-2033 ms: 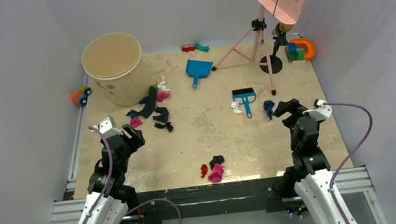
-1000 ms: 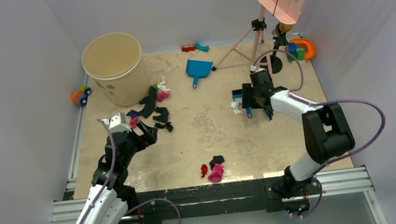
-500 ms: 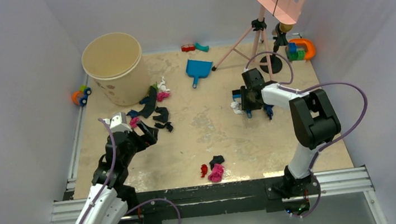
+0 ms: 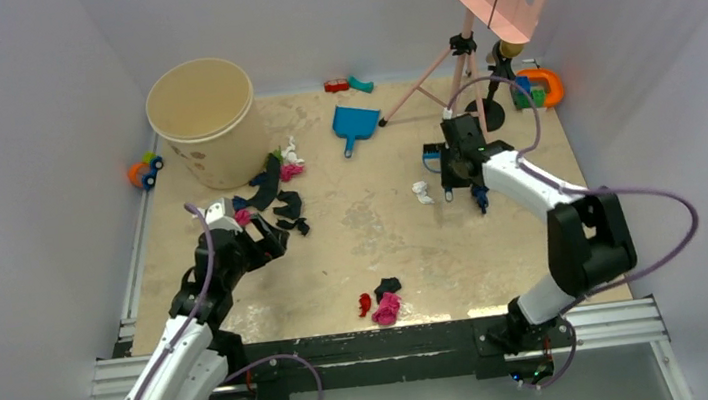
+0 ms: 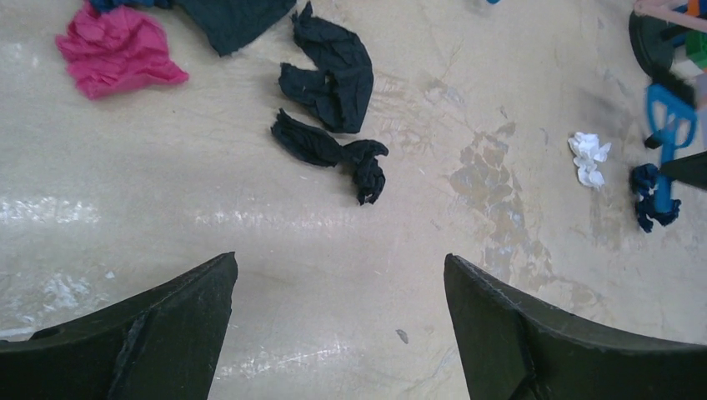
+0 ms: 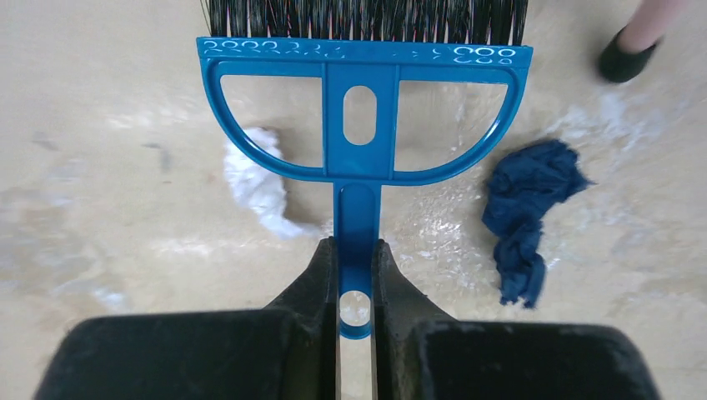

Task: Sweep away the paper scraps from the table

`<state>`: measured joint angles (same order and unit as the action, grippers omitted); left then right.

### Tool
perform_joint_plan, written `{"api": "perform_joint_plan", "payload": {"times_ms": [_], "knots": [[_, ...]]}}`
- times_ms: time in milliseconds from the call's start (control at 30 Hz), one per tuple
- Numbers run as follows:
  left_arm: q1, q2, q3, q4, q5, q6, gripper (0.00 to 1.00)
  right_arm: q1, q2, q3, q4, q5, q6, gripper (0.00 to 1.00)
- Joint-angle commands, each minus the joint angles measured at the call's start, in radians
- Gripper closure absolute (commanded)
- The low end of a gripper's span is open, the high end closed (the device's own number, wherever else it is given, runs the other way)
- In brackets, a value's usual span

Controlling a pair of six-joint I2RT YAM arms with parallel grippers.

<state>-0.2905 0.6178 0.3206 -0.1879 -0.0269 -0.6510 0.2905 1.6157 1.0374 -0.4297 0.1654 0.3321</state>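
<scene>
My right gripper [image 6: 356, 250] is shut on the handle of a blue hand brush [image 6: 358, 108] with black bristles, held over the table [image 4: 376, 248] right of centre. A white paper scrap [image 6: 263, 179] and a navy one [image 6: 525, 200] lie under and beside it. My left gripper [image 5: 338, 260] stands open over bare table, with nothing between its fingers. Ahead of it lie black scraps [image 5: 329, 150] and a pink one [image 5: 117, 50]. In the top view more scraps [image 4: 274, 194] cluster by the bucket, and others [image 4: 385, 305] lie near the front edge.
A beige bucket [image 4: 203, 117] stands at the back left, with a toy car [image 4: 144, 169] beside it. A blue dustpan [image 4: 354, 125] lies at the back centre near toy blocks [image 4: 347, 84]. A pink tripod stand [image 4: 462, 77] and an orange toy [image 4: 537, 89] occupy the back right.
My right arm reached out to the brush and its jaws closed on the handle; the brush has shifted a little toward the back. My left arm edged forward toward the black scraps.
</scene>
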Motion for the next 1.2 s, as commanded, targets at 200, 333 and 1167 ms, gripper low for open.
{"api": "perform_joint_plan", "payload": {"times_ms": [200, 333, 1167], "knots": [[-0.006, 0.138, 0.09, 0.257, 0.335, -0.35, 0.03, 0.192, -0.334, -0.022, -0.002, -0.119, -0.125, 1.0], [-0.031, 0.281, 0.212, 0.317, 0.422, -0.344, 0.04, 0.28, -0.359, -0.029, 0.031, -0.194, -0.119, 1.0], [-0.143, 0.729, 0.492, 0.502, 0.629, -0.429, 0.45, 0.542, -0.289, 0.084, 0.047, -0.168, -0.122, 1.0]]}}
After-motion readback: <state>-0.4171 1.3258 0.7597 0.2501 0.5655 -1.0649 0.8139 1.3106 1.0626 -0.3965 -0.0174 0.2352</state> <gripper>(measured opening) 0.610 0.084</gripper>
